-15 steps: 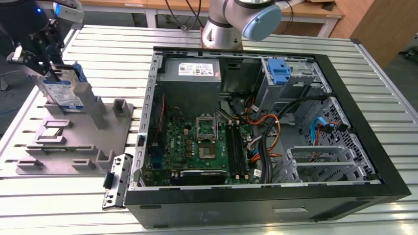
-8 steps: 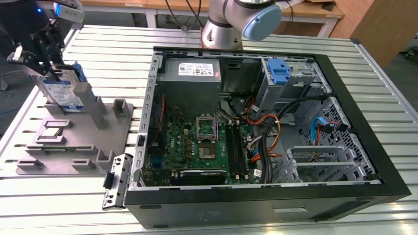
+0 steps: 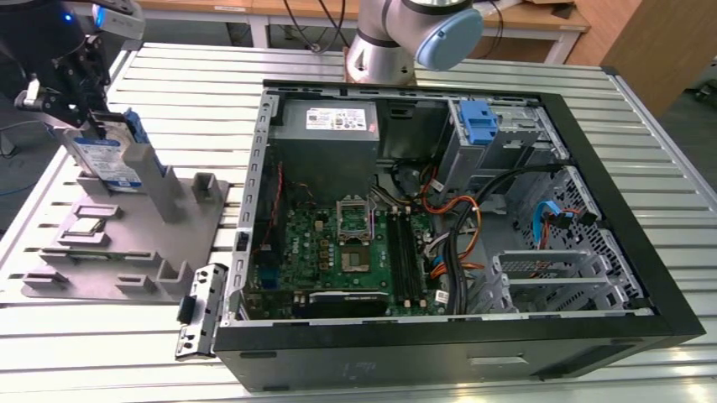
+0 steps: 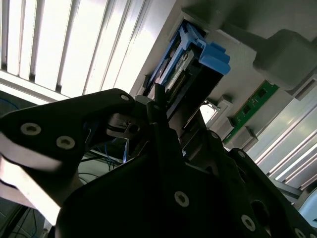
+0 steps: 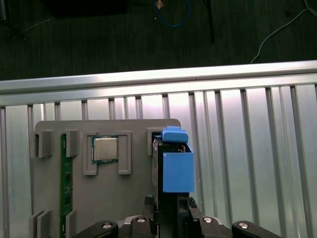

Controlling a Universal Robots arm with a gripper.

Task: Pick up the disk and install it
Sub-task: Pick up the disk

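Silver slats make the table (image 3: 336,67), where the disk (image 3: 110,161) stands up in a grey holder (image 3: 140,243) with the gripper (image 3: 92,124) at its top, so this looks like the pick-up step; I cannot tell if it squeezes yet, and lifting needs a firm hold.

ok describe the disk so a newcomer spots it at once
At the exterior view's left, beside the open computer case, lies a grey fixture plate. At its far end, under the gripper, the disk stands on edge. Unlike the flat processor chip nearby, it is a silver slab with blue rails and a white-and-blue label.
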